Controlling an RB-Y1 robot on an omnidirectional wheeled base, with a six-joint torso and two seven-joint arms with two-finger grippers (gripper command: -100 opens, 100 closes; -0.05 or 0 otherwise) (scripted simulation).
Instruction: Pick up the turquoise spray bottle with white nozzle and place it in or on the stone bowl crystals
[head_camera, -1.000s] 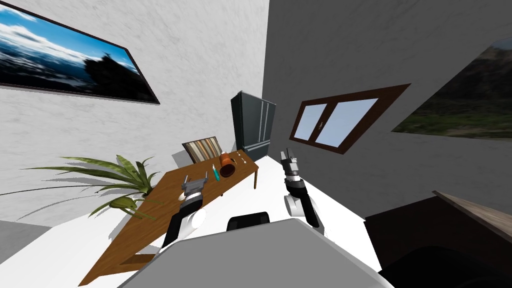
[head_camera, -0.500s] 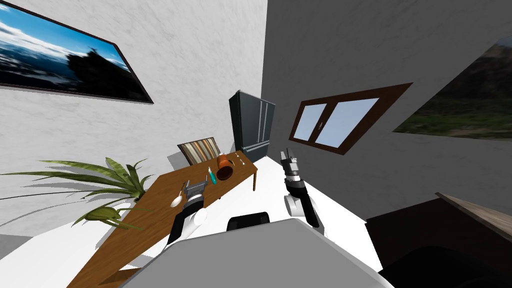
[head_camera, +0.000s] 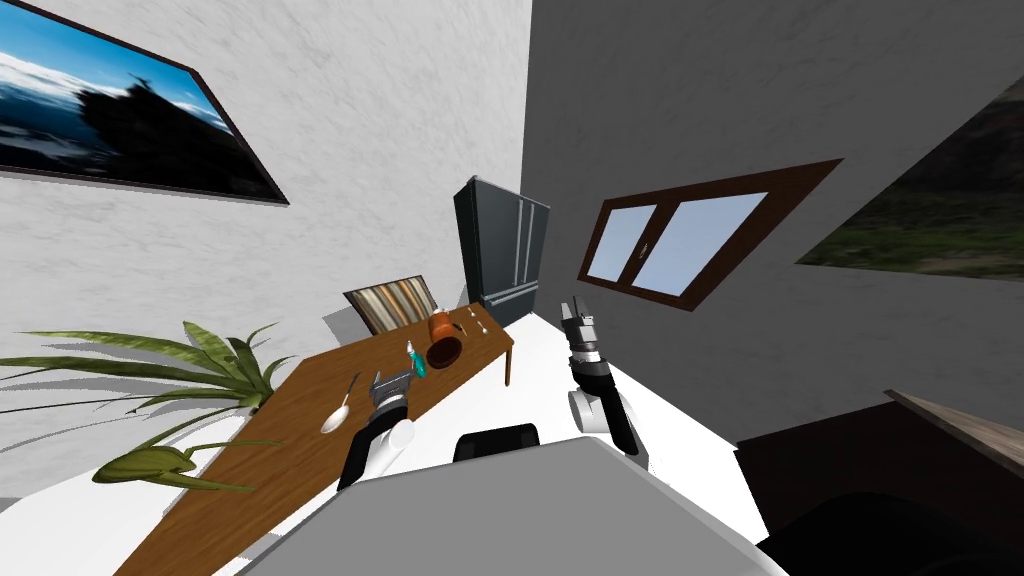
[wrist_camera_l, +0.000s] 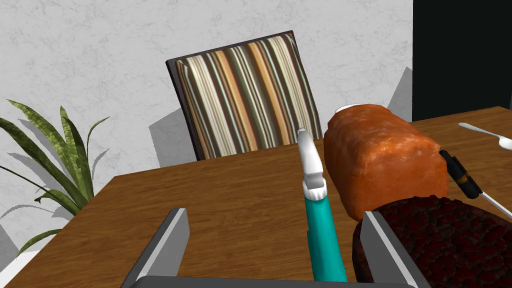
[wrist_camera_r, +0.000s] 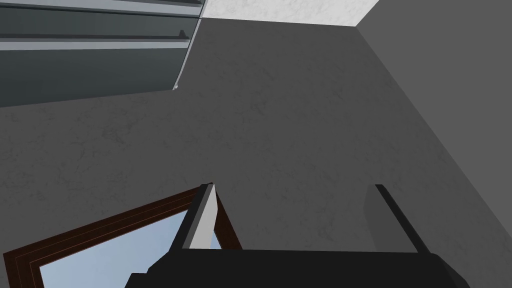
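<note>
Turquoise spray bottle (wrist_camera_l: 322, 235) lies ahead of fingers (wrist_camera_l: 167, 242) of open left claw (wrist_camera_l: 274, 213), touching neither; right claw (wrist_camera_r: 294, 187) open

On the brown wooden table (wrist_camera_l: 225, 200), the turquoise spray bottle with white nozzle (wrist_camera_l: 322, 230) sits beyond the spread fingers of our left gripper (wrist_camera_l: 274, 214), just beside the dark bowl of crystals (wrist_camera_l: 450, 240). The orange-brown block (wrist_camera_l: 385, 155) stands behind that bowl, and the striped upholstered chair (wrist_camera_l: 245, 95) behind the table.

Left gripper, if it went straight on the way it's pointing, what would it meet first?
Likely the spray bottle, standing ahead of the left gripper's open gap, off centre toward the bowl-side finger. That finger may touch the bowl at about the same time; depth is unclear.
</note>
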